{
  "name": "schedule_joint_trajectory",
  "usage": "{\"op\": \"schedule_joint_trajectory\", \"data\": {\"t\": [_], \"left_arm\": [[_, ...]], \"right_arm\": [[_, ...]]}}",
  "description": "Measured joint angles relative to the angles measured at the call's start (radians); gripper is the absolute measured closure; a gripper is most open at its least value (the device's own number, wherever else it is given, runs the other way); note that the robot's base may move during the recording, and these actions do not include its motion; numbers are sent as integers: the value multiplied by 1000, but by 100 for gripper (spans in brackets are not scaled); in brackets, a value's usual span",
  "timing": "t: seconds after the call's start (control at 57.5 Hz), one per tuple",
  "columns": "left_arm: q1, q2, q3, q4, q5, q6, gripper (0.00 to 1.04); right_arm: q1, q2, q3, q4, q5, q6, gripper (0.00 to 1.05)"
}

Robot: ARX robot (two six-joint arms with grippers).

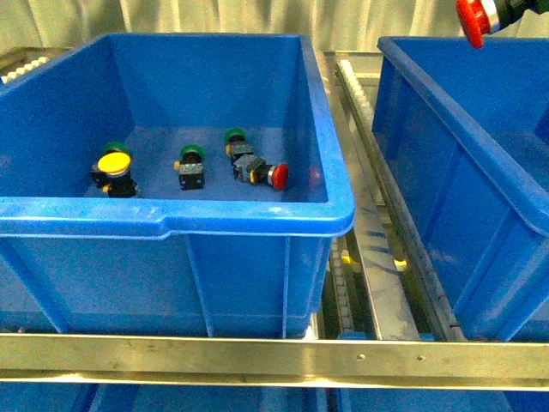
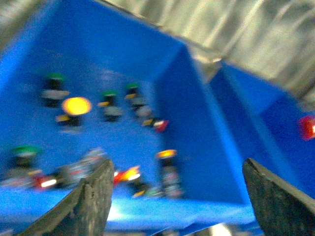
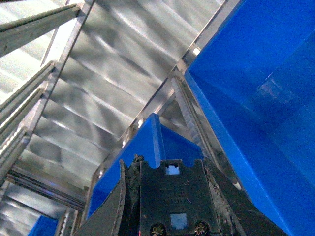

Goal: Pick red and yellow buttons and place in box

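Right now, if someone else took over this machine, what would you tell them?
Left gripper: open, above the left bin.
Right gripper: shut on a red button, up by the right bin.
In the left bin: a yellow button, a loose red button, more by the near wall, blurred.
Done: none seen placed.
Left: drop the held one, fetch the rest; greens stay.

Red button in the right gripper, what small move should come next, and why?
Probably lower it toward the right box before releasing: the right gripper grips the red button by its dark body, high above that box's rim.
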Motion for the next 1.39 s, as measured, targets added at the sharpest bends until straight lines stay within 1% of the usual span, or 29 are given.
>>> {"op": "schedule_joint_trajectory", "data": {"t": [0.017,0.035,0.052,0.087,0.104,0.122,0.139,0.174,0.244,0.296,0.365,0.4,0.452,0.609,0.644,0.661,0.713,0.783,1.096,1.148,1.183,1.2,1.235,1.253,1.392], "left_arm": [[-36,-72,-62,-37,-115,73,35],[-61,-122,-102,-62,-183,127,39],[-73,-147,-122,-74,-214,163,41],[-116,-251,-193,-127,-323,237,48],[-128,-279,-208,-144,-336,245,50],[-145,-330,-235,-176,-392,269,53],[-156,-382,-261,-204,-419,295,57],[-159,-447,-299,-225,-420,319,62],[-137,-556,-349,-230,-392,348,73],[-92,-611,-371,-236,-351,368,84],[-47,-634,-388,-248,-306,377,94],[-14,-647,-396,-255,-272,381,103],[28,-665,-403,-262,-229,385,102],[112,-692,-411,-273,-153,389,102],[166,-718,-429,-279,-68,391,102],[210,-727,-441,-282,-27,391,102],[257,-731,-442,-286,-6,393,102],[275,-734,-442,-288,0,393,102],[278,-735,-442,-287,9,394,102],[278,-735,-442,-287,10,394,95],[279,-735,-442,-287,9,394,88],[279,-735,-442,-287,10,394,87],[279,-735,-442,-287,9,394,79],[279,-735,-442,-287,9,394,78],[279,-735,-442,-287,10,394,53]], "right_arm": [[5,3,6,-2,9,-11,78],[9,5,9,-3,14,-21,78],[10,6,10,-4,18,-26,78],[16,9,17,-9,33,-44,78],[17,10,19,-9,35,-47,78],[19,10,21,-9,39,-57,78],[21,10,22,-8,40,-61,78],[32,12,26,-8,53,-84,78],[48,16,30,-8,69,-120,78],[65,18,31,-4,98,-164,78],[88,18,31,9,137,-228,78],[99,18,31,9,158,-271,79],[114,18,28,14,190,-337,79],[138,2,-9,34,223,-396,79],[144,-5,-17,33,240,-405,79],[146,-7,-19,29,245,-406,79],[150,-11,-22,27,247,-408,79],[155,-18,-31,34,257,-425,79],[173,-28,-35,39,277,-455,79],[176,-28,-35,39,291,-465,79],[178,-28,-36,40,295,-476,79],[178,-28,-36,40,296,-477,79],[182,-28,-36,40,301,-487,79],[183,-28,-36,40,303,-489,79],[194,-30,-36,41,304,-508,79]]}}
